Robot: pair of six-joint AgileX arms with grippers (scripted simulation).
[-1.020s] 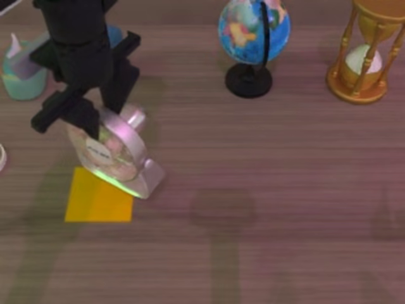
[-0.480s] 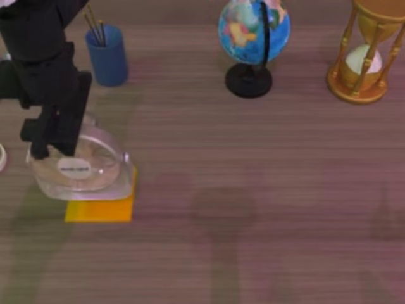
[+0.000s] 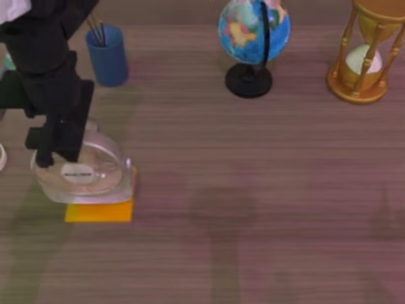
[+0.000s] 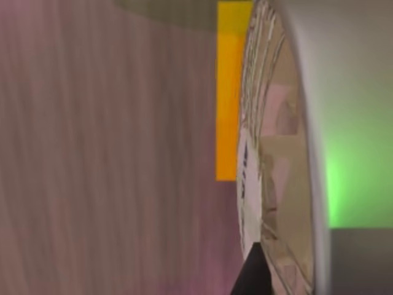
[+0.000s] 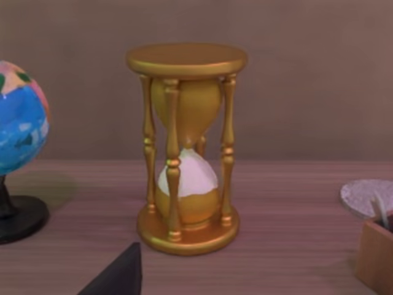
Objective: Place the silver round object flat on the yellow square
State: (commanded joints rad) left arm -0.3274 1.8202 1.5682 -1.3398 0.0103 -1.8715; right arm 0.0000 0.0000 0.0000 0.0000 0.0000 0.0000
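left gripper [image 3: 54,142]: fingertips hidden against fan, jaws holding it | yellow square [image 3: 98,211]: upper part covered by silver round object [image 3: 82,171] | hourglass [image 3: 367,50]: cut off by top-view edge | right gripper: only a dark tip visible

No text can be read. A pale label is seen on the hub of the silver round object [image 3: 85,172], above the yellow square [image 3: 98,212], but its marks are illegible.

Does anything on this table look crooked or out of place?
Yes: the silver fan is held upright by the left gripper above the yellow square, covering its far part and overhanging toward the table's left, with a near strip bare. The left gripper is over its rim. The globe and hourglass stand upright.
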